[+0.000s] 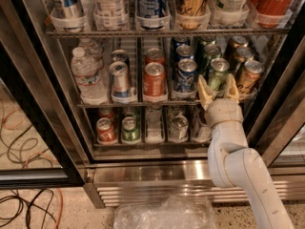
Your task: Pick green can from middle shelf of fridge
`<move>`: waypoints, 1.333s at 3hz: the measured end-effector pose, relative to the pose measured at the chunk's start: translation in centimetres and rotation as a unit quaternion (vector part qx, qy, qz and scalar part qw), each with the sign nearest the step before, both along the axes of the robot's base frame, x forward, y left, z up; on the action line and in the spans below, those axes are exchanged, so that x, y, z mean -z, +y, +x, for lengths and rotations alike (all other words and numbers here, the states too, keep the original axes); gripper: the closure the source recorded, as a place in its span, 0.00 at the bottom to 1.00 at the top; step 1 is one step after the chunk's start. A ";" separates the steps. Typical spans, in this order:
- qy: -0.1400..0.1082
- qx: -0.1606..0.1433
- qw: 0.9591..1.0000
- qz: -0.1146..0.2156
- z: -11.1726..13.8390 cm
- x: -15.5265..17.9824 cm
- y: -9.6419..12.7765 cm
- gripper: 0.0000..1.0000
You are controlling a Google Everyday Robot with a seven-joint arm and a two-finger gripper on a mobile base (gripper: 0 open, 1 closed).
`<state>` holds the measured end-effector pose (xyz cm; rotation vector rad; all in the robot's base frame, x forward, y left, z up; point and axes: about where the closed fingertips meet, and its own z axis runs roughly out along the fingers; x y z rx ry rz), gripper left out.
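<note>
Fingers [205,93] hide the lower edges of the green can [218,71] on the middle shelf [138,103]; spread open, they flank it without gripping, arm [228,147] upright beneath them.

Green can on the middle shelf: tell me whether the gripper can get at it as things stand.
Probably yes. The gripper sits at the front green can, jaws open to either side of it, nothing between. The blue can and bronze can stand close alongside, so room is tight.
</note>
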<state>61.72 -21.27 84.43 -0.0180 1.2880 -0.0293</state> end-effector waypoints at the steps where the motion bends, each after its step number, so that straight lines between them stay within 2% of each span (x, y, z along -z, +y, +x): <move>1: 0.003 0.003 1.000 0.006 1.5 0.0 0.1 0.39; 2: 0.006 0.011 1.000 0.014 3.0 0.0 -0.3 0.39; 3: 0.006 0.020 1.000 0.018 4.4 -0.1 -0.6 0.57; 4: 0.007 0.020 1.000 0.018 4.4 -0.1 -0.6 0.80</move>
